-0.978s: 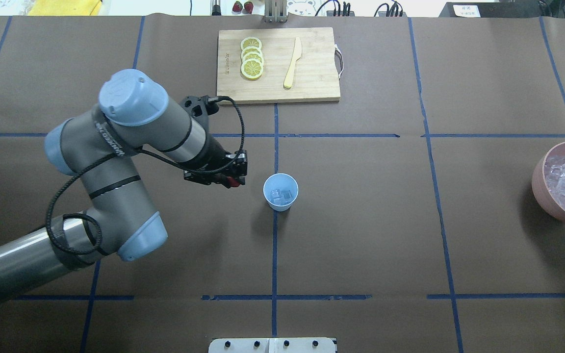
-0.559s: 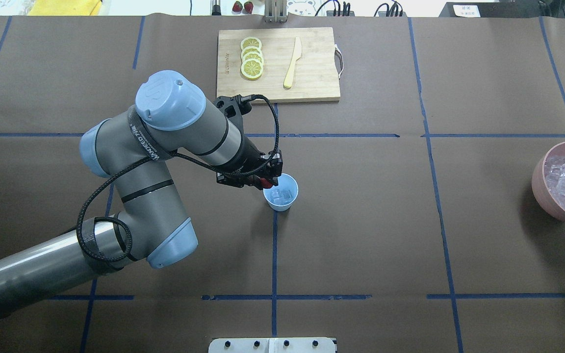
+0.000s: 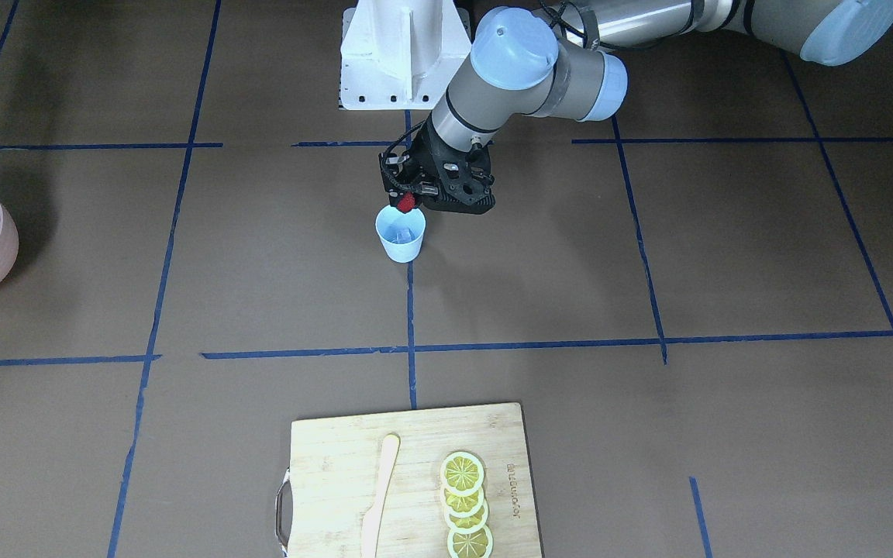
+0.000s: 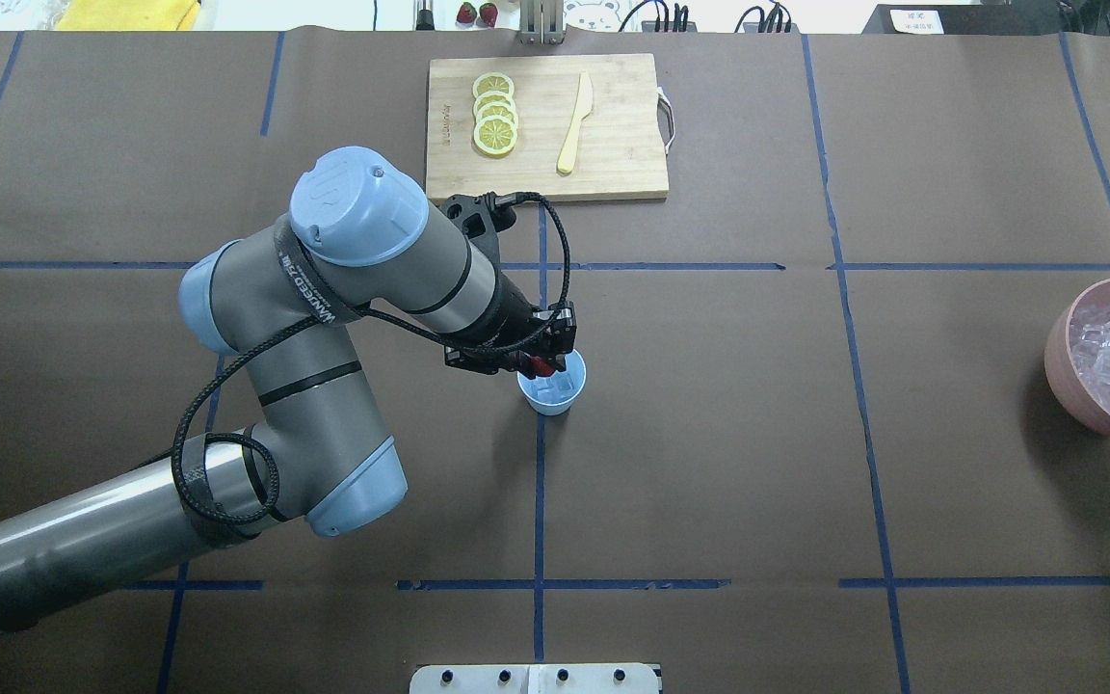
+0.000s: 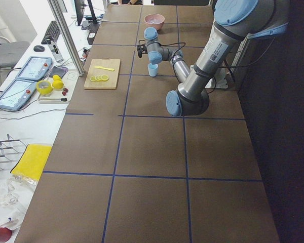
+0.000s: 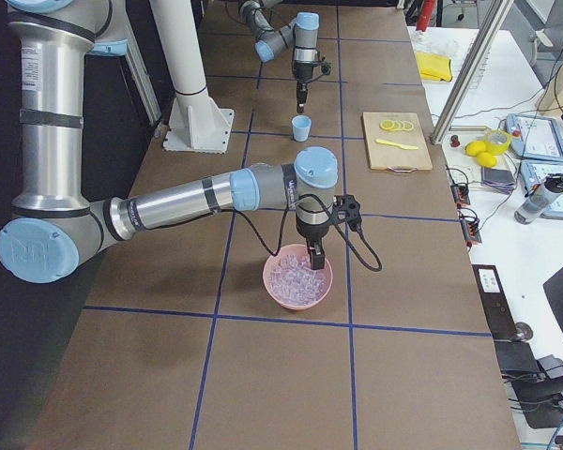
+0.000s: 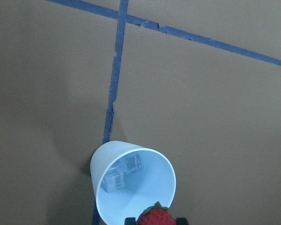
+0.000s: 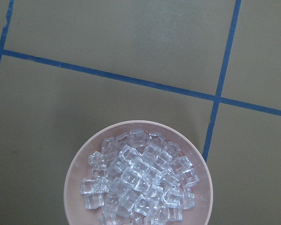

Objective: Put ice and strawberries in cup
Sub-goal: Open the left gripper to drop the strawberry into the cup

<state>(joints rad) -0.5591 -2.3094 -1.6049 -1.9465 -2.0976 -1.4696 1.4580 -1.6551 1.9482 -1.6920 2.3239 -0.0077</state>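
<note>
Left hand [image 4: 541, 365] gripping the strawberry [image 7: 157, 218] tight, hanging over the rim of the cup [image 3: 400, 248].
On the bench [image 4: 709, 463], the right hand [image 6: 314, 270] is hovering over the pink bowl [image 4: 1056, 347], its opening impossible to tell; the cup is already holding ice [image 7: 116, 176]. The berry drop is underway; next, I judge, it is needing centring, then release.

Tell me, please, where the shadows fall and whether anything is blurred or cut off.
Overhead exterior: soft shadows lie left of the cup and the pink bowl. Left wrist-mounted: the strawberry is cut by the bottom edge, yet sharp. Right wrist-mounted: the ice is in focus, with small glints.
</note>
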